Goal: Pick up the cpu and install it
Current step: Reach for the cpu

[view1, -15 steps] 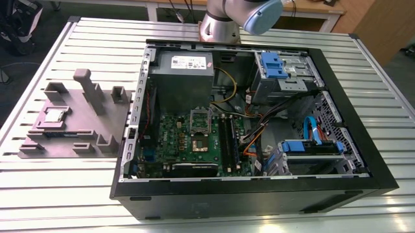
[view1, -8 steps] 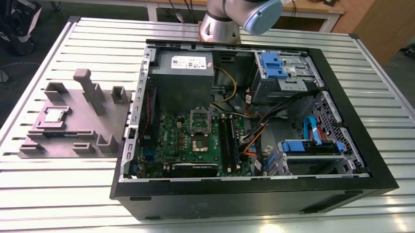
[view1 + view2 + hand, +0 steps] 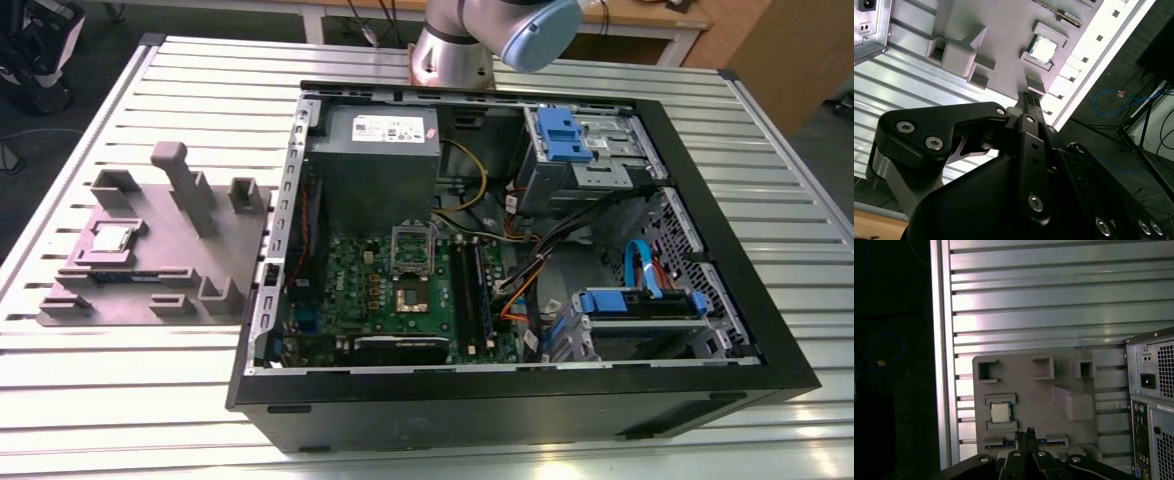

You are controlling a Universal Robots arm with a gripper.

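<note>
Slatted metal worktop [image 3: 120, 400] | cpu [image 3: 1001, 412] lies flat in a recess of the grey holder [image 3: 1034, 395], beside the open computer case [image 3: 534, 405] | tool [image 3: 1027, 432] near the cpu, tips drawn together, carrying nothing | cpu likely light, stiff, delicate: grip opposite edges.

The black pincer [image 3: 1029, 99] was poised near the edge of a grey holder plate [image 3: 1004, 30], its narrow fingertips drawn together. Just beyond them the cpu [image 3: 1044, 48] lay flat in a square recess of that plate, silver top up. The plate rested on the ribbed metal desk [image 3: 904, 105], near a computer case [image 3: 869, 25].
</note>
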